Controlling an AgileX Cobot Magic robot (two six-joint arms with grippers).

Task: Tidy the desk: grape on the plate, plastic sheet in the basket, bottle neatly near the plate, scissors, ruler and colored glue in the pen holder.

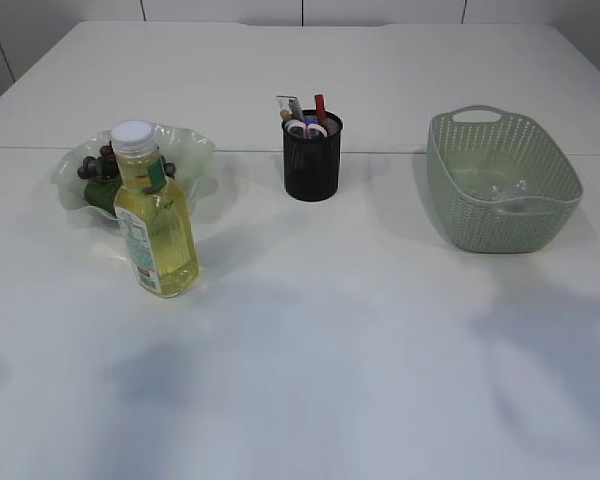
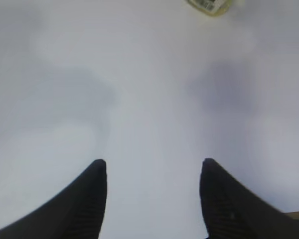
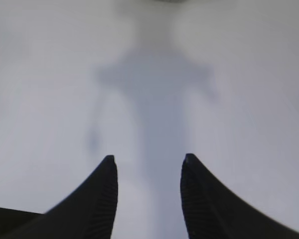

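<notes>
Left wrist view: the left hand (image 2: 152, 169) hangs over bare white surface (image 2: 139, 99), dark ribbed fingers (image 2: 89, 199) spread apart, grasping nothing. Right hand (image 3: 148, 167) — same story, released, tapered fingers parted above its own shadow. Out front, the bottle (image 1: 155, 215) of yellow liquid stands upright, white cap on, just before the frilly pale-green plate (image 1: 195, 150) holding dark grapes (image 1: 95, 165). Black mesh pen holder (image 1: 312, 165) carries scissors, ruler and glue — woven green basket (image 1: 505, 215) sits right, plastic sheet (image 1: 495, 188) inside.
</notes>
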